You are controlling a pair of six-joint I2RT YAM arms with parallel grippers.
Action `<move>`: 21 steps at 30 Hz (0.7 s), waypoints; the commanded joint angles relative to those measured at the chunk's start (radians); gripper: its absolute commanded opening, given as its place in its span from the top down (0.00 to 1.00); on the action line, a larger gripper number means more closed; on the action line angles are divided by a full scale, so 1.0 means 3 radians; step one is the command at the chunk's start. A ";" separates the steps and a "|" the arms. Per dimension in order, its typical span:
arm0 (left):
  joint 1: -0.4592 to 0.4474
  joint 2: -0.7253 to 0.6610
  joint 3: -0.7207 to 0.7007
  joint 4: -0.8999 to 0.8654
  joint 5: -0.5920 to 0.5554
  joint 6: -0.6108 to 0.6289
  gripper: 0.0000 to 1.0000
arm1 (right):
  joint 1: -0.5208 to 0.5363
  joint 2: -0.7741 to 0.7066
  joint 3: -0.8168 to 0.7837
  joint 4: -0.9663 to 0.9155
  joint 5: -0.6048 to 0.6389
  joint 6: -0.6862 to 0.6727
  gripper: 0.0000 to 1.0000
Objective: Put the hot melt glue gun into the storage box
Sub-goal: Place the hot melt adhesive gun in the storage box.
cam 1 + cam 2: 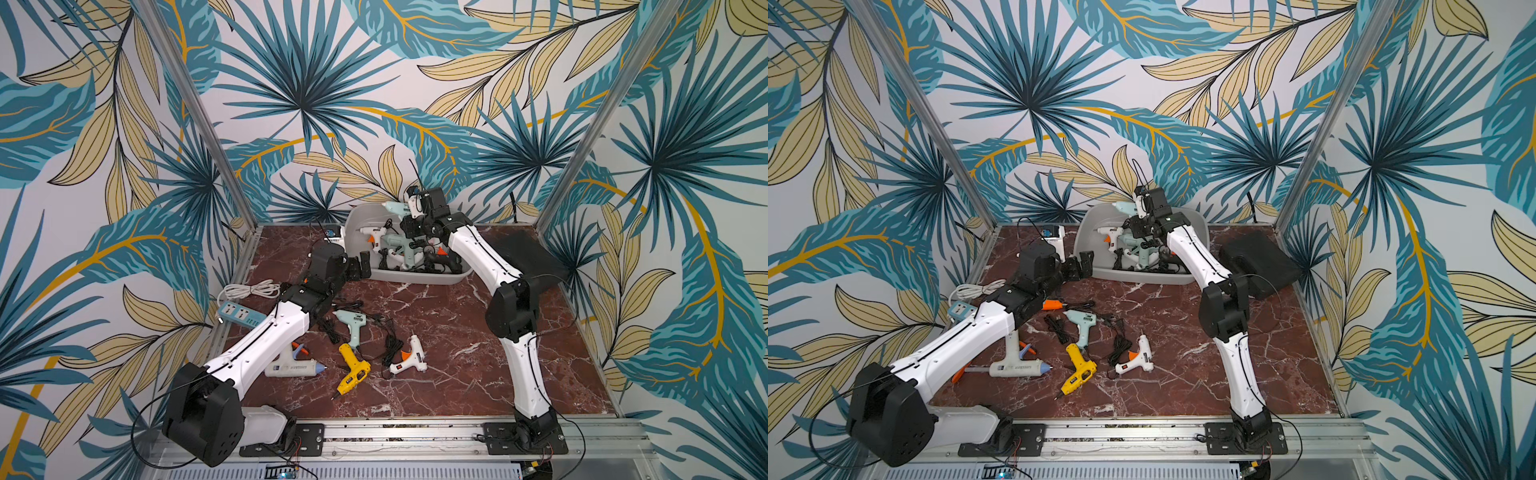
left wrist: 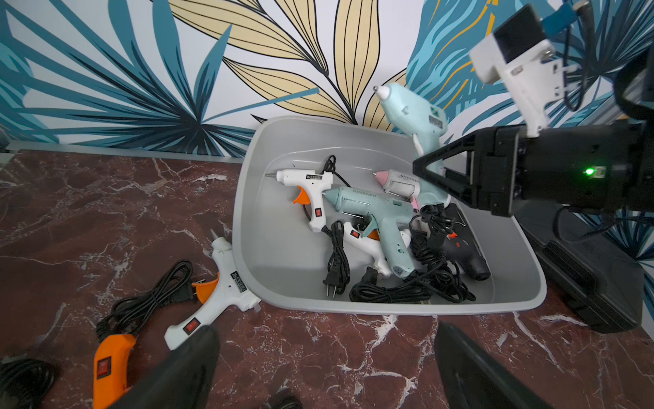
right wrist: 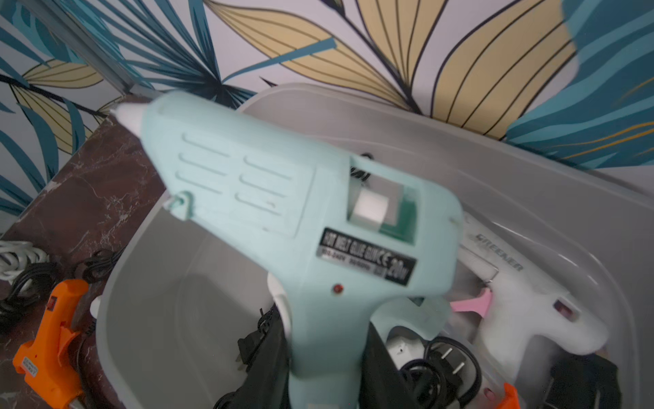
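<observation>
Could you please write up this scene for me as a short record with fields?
right gripper: shut on the pale blue glue gun, held above the storage box
left gripper: open, empty, beside the storage box
in the box: mint glue gun, black glue gun, others, cords
on the marble table: yellow glue gun, small white glue gun, more besides
task: held gun not yet released

pale mint glue gun (image 3: 300, 219), handle down, in the air over light grey storage box (image 2: 279, 255), open-topped, rounded corners
</observation>
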 commanded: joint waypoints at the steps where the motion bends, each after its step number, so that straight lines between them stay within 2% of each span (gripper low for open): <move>1: 0.0044 -0.0083 -0.0039 -0.0045 -0.0046 -0.0013 0.00 | 0.0058 0.0071 0.0100 -0.0134 -0.0265 -0.0213 1.00; 11: 0.0073 -0.0094 -0.0049 -0.0076 -0.0101 -0.0007 0.00 | 0.0175 0.0415 0.0257 -0.0496 -0.0303 -0.0471 1.00; 21: 0.0074 -0.0165 -0.0083 -0.0113 -0.0078 0.0016 0.00 | 0.0284 0.0709 0.0457 -0.0663 0.0083 -0.0556 1.00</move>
